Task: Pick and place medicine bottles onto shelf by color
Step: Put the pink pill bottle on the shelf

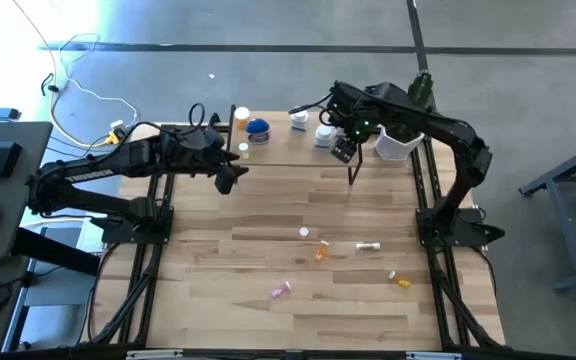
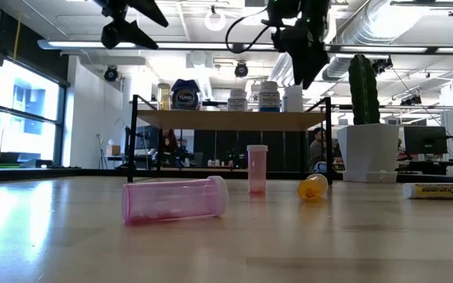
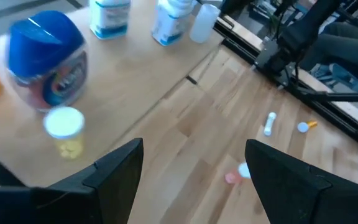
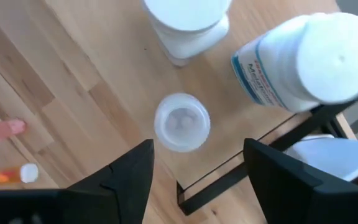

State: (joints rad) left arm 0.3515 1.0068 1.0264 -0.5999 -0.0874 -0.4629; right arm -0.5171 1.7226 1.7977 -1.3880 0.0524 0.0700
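The shelf [image 1: 288,155] stands along the table's far edge. On its top stand an orange bottle [image 1: 241,118], a blue-lidded jar [image 3: 45,65], a small white-capped bottle of yellow pills [image 3: 64,127] and white bottles [image 4: 309,59]. My right gripper [image 4: 194,177] hangs open over the shelf's right part, pointing down, above a small pale bottle [image 4: 182,121] that stands upright on the board. My left gripper [image 3: 194,180] hovers open and holds nothing, in front of the shelf's left part. Pink bottles [image 2: 175,200], orange bottles [image 1: 320,252] and a white tube [image 1: 368,245] lie on the table.
A white pot [image 2: 366,153] with a cactus stands right of the shelf at the far right corner. The loose bottles lie scattered over the table's middle and near right. The table's left half [image 1: 208,260] is bare wood.
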